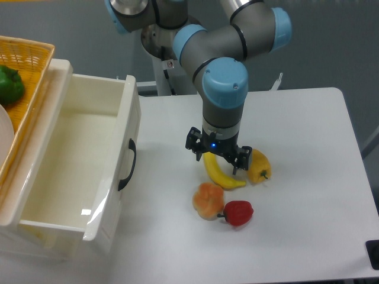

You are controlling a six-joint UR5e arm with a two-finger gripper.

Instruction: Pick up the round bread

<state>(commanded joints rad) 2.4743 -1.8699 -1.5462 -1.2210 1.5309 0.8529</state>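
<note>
The round bread [208, 200] is a pale orange-peach bun lying on the white table [308, 148], front of centre. My gripper [218, 158] points down above the table a little behind the bread. Its jaws stand open and hold nothing, and the upper end of a banana [222, 173] lies well below them. The bread is apart from the fingers and in plain sight.
A red pepper [238, 212] touches the bread's right side. A yellow pepper [259, 166] lies beside the banana. An open white drawer box [121, 177] stands at the left, with a wicker basket [29, 53] holding a green pepper [9, 84] to its left.
</note>
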